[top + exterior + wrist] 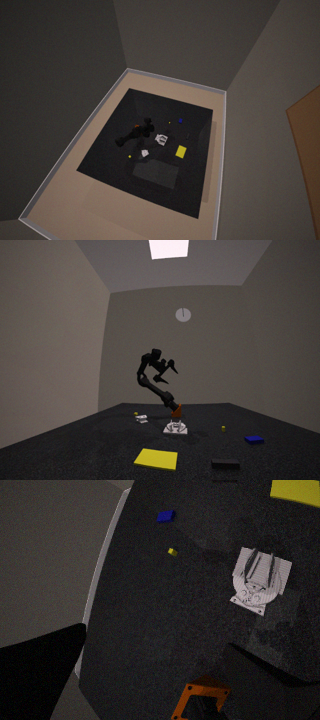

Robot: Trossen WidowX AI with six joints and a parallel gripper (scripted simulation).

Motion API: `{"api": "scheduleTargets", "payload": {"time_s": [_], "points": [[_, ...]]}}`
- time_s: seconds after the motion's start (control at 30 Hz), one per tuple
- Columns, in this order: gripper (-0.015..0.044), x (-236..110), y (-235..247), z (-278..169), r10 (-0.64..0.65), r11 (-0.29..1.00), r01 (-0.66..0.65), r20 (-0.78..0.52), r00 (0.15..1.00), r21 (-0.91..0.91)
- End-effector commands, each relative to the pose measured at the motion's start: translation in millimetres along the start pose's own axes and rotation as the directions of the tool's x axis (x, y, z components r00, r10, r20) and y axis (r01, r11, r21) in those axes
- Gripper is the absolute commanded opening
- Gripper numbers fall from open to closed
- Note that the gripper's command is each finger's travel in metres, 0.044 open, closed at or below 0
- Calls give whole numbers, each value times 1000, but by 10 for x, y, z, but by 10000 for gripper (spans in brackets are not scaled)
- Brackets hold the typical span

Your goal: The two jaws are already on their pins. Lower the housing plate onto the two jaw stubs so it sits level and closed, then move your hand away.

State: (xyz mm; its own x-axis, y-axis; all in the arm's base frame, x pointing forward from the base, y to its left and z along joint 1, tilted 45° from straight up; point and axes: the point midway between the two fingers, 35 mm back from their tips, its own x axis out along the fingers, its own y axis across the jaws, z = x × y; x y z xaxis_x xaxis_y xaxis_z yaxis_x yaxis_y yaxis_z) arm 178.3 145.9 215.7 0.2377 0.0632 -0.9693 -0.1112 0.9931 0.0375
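A white base with two upright jaws (161, 139) (175, 428) (260, 582) stands near the middle of the dark table. A rounded white part and a strip with small holes show at the jaws' rear end. A separate small white piece with holes in its top, which looks like the housing plate (145, 153) (141, 419), stands on the table to the left of the base in the exterior view, apart from the jaws. My gripper (173, 378) (158, 642) is open and empty, high above the table and clear of both white parts.
A yellow slab (180, 151) (156, 459) (297, 490), a dark block (187, 136) (225, 463) and a blue block (180, 120) (254, 439) (165, 516) lie around the base. Small yellow blocks (129, 156) (223, 429) (172, 551) lie either side. The arm's orange mount (177, 411) (207, 681) stands behind.
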Motion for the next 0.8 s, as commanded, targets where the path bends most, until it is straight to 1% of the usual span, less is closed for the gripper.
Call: {"api": "scheduleTargets", "payload": {"time_s": [0.0,0.17,0.37,0.57,0.77], "points": [[440,26,-149,39,-49,991,47,9,999,127],[440,40,-317,89,-102,957,92,20,995,276],[440,49,-520,134,-166,885,137,27,986,445],[440,50,-725,164,-230,783,168,28,973,598],[440,43,-932,178,-294,655,184,23,955,733]]}}
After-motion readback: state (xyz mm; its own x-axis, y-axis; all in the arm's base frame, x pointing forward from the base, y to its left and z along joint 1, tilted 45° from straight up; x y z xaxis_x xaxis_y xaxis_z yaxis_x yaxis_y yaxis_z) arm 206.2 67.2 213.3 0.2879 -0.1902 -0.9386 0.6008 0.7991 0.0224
